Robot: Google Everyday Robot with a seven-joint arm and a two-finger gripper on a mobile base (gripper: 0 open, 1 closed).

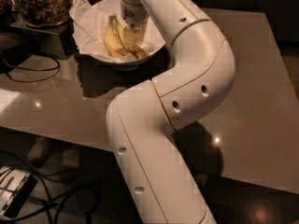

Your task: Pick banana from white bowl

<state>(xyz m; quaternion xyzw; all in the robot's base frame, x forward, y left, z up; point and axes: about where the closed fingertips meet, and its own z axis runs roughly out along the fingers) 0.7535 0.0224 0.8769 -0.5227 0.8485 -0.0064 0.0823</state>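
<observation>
I see the banana (111, 40) lying in the white bowl (158, 45) at the far left of the worktop (254, 83). It is a long, slim yellow fruit that curves from a dark tip near the bowl's back rim down toward the front. A second banana (129, 45) lies touching it on its right side, and the two look joined at the lower end, though I cannot make that out for sure. Crumpled white paper (88, 21) lines the bowl under them and stands up above the rim on the left.

The gripper (133, 27) is down inside the bowl, directly above the bananas, with its lower end at or against the upper part of the right-hand fruit. The wrist housing hides the jaws, so I cannot tell whether they are wide, narrow or closed on anything.

The white arm (191, 78) bends back across the middle of the view from lower centre up to the bowl. The worktop is a dark, glossy brown slab with small light reflections. A black cable (32, 76) loops on it left of the bowl, near a dark container (39, 3) filled with something lumpy and brown. Below the worktop's near edge, the dim floor holds more cables (56, 197).
</observation>
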